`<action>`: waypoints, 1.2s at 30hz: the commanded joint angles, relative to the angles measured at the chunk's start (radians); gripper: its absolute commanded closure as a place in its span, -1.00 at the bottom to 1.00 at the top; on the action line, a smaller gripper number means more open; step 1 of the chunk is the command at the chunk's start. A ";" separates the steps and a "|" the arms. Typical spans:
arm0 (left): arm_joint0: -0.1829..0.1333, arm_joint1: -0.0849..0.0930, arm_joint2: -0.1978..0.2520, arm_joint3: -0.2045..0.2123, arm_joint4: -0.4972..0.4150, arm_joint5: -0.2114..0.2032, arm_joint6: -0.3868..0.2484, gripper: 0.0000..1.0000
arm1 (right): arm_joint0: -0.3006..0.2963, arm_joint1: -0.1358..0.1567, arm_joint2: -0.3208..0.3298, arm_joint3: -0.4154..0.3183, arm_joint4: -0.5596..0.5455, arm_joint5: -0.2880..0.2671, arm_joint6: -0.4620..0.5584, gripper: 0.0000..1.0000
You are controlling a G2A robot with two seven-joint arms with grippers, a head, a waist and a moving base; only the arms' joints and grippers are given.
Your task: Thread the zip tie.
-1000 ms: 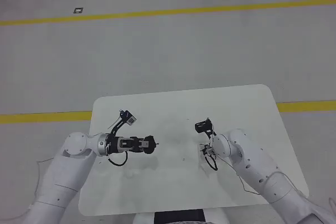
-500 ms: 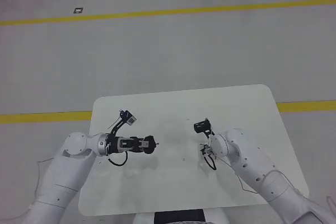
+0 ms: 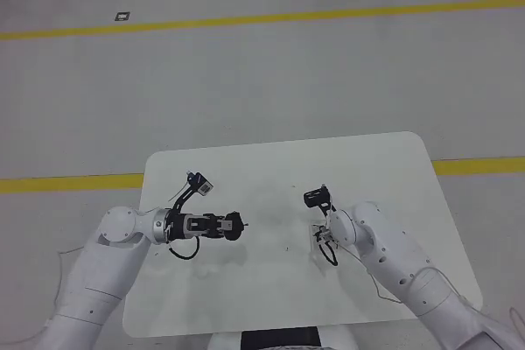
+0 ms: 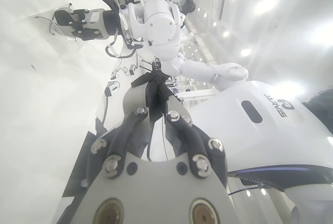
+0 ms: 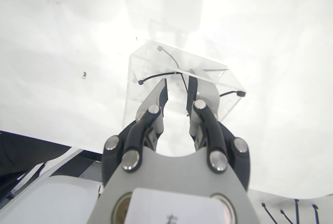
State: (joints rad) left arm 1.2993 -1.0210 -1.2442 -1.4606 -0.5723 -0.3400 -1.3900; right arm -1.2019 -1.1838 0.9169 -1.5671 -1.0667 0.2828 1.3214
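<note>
Pinches a black zip tie (image 4: 157, 64) in the left gripper (image 3: 234, 225), left of centre in the top view, fingers (image 4: 156, 95) closed hard on it, apparently to steady it for threading. Shows only a short end of the tie beyond the grip, long axis in line with the gripper and pointing toward the right of the frame, at the other arm.

Hangs the right gripper (image 5: 177, 80), right of centre, at the rim of a clear box (image 5: 135, 103) of loose ties (image 5: 156, 76), fingers (image 5: 192, 90) parted narrowly either side of one thin strap, seemingly lined up to pick out the next piece. Cannot tell whether the strap is touched. Holds the loose ties at mixed angles, heads out toward the walls, none aligned with the held one.

Carries everything on a white tabletop (image 3: 376, 166). Beyond, runs a yellow floor line (image 3: 70, 185) across mid-frame, behind the tabletop, and a second along the top edge.
</note>
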 commanded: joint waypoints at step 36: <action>0.000 0.000 0.000 0.000 0.000 0.000 0.000 1.00 | 0.000 -0.018 0.009 0.017 -0.023 -0.016 0.020 0.72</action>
State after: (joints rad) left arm 1.2993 -1.0210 -1.2442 -1.4606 -0.5723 -0.3400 -1.3900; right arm -1.2018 -1.2013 0.9266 -1.5511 -1.0896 0.2669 1.3406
